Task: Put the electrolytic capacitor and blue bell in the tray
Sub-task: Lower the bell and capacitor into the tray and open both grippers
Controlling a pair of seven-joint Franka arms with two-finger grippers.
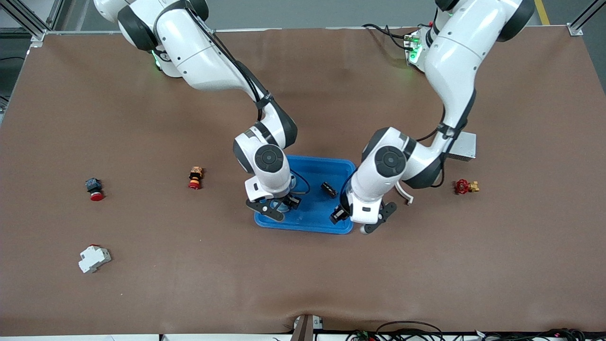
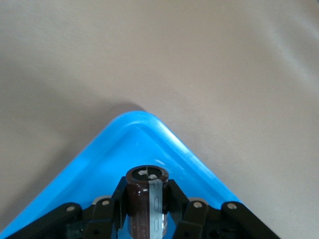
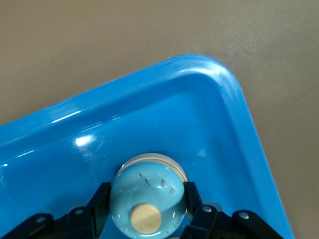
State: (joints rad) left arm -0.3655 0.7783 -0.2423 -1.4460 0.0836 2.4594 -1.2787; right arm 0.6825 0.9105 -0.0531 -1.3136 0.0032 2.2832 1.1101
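The bright-blue tray [image 1: 322, 171] lies mid-table. My left gripper [image 1: 358, 219] hangs over the tray's corner nearest the front camera, at the left arm's end. In the left wrist view that gripper [image 2: 146, 193] is shut on the electrolytic capacitor [image 2: 144, 206], a dark brown cylinder with a grey stripe, over the tray's rounded corner [image 2: 134, 130]. My right gripper [image 1: 279, 205] is low over the tray at the right arm's end. In the right wrist view it [image 3: 147, 195] is shut on the blue bell [image 3: 149, 183], a light-blue dome with a tan button, above the tray floor [image 3: 199, 107].
A small black part [image 1: 329, 189] lies in the tray. Toward the right arm's end sit an orange-red part [image 1: 195, 177], a red-capped button [image 1: 94, 188] and a white breaker [image 1: 93, 259]. Toward the left arm's end are a red valve [image 1: 465, 186] and a grey box [image 1: 461, 146].
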